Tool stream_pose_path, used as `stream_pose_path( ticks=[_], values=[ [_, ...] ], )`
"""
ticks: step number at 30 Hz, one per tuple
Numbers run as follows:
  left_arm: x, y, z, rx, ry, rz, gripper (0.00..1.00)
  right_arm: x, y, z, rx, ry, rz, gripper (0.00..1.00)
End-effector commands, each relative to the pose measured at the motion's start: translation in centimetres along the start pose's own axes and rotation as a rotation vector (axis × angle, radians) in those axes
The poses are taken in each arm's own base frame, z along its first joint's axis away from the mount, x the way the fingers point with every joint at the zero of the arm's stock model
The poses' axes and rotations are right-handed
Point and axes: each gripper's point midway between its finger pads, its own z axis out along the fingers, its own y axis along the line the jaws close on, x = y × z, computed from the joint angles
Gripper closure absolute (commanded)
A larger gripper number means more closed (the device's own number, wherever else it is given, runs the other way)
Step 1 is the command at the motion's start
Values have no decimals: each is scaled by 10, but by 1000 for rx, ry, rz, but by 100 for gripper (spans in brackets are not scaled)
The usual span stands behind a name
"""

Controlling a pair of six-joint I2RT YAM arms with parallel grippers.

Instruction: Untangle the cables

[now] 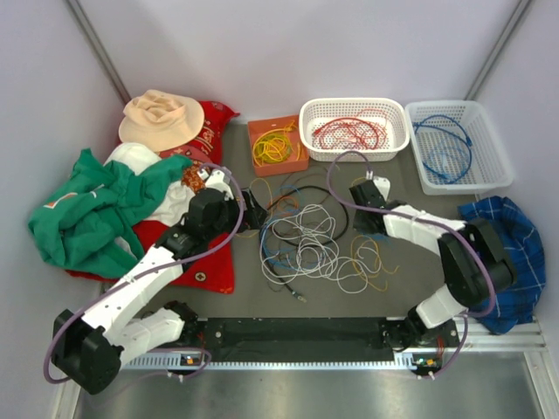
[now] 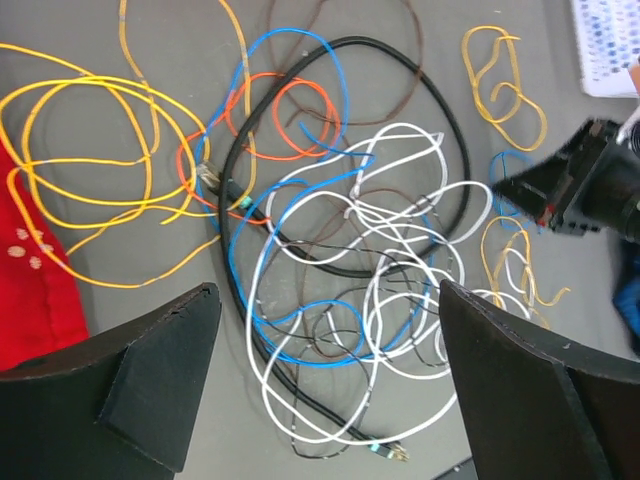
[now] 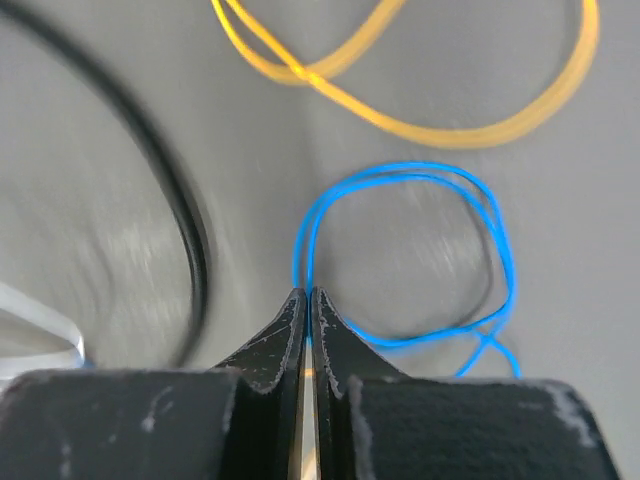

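Observation:
The cables (image 1: pixel 301 240) lie in a loose tangle on the grey table between my two arms. White (image 2: pixel 400 128), black (image 2: pixel 440 90), blue (image 2: pixel 300 35), orange-red (image 2: pixel 290 80) and yellow (image 2: pixel 100 85) strands loop over each other. My left gripper (image 2: pixel 325 290) hovers wide open above the white and blue loops, touching nothing; in the top view the left gripper (image 1: pixel 253 214) is at the tangle's left edge. My right gripper (image 3: pixel 307 293) is down at the table, shut on a thin blue cable loop (image 3: pixel 400 170). From above, the right gripper (image 1: pixel 361 202) is at the tangle's upper right.
At the back stand an orange box (image 1: pixel 262 131) with yellow cables, a white basket (image 1: pixel 397 140) with red cables and a second basket (image 1: pixel 498 166) with a blue cable. A hat (image 1: pixel 162 118), a green garment (image 1: pixel 83 214) and a red cloth (image 1: pixel 210 262) lie left. Blue plaid cloth (image 1: pixel 515 236) lies right.

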Motion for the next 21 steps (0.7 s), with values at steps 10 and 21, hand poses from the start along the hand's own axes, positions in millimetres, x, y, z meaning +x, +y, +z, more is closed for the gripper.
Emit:
stream_pose_path(
  ticks=[10, 21],
  values=[
    [-39, -84, -21, 423, -132, -77, 1, -121, 31, -256, -406, -408, 15, 100],
    [-84, -153, -78, 838, -428, 0, 1, -137, 58, -367, -792, -436, 64, 100]
  ],
)
